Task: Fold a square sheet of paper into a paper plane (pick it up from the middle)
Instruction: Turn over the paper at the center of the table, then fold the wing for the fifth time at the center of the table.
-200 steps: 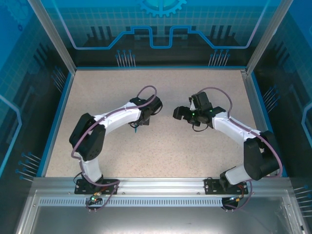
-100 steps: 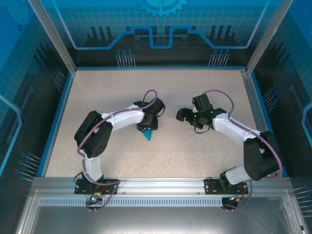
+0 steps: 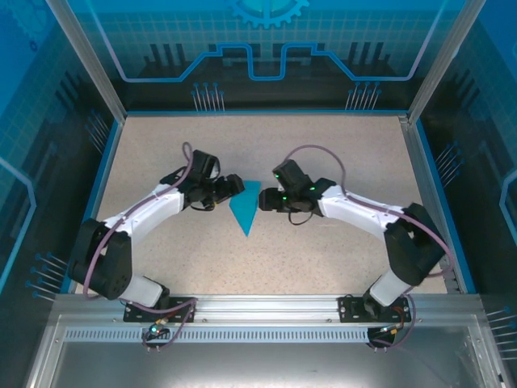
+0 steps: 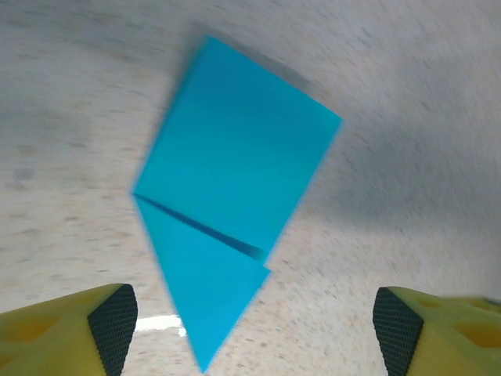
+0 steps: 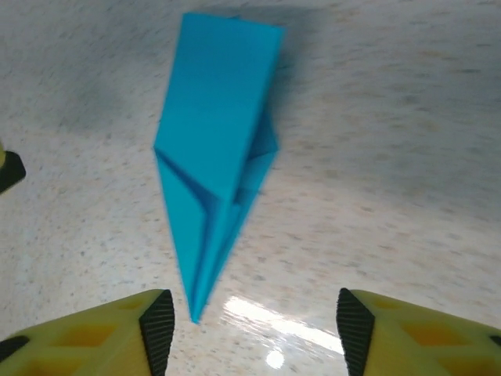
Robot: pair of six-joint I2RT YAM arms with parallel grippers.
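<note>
paper plane (image 3: 245, 207) flat on table (image 3: 339, 145), long axis far-to-near, nose toward the arm bases. Sits between left gripper (image 3: 234, 187) and right gripper (image 3: 264, 200). Both jaws spread, gripping nothing.

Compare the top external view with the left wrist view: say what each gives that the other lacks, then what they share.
Top external: both arms reaching inward, the left gripper and right gripper flanking the paper plane on the speckled table, its nose pointing toward the arm bases. Left wrist: the folds close up, with a dark crease where one flap overlaps, and the yellow fingers with black pads standing wide apart. Shared: the teal plane lying on the table beside the left gripper.
</note>
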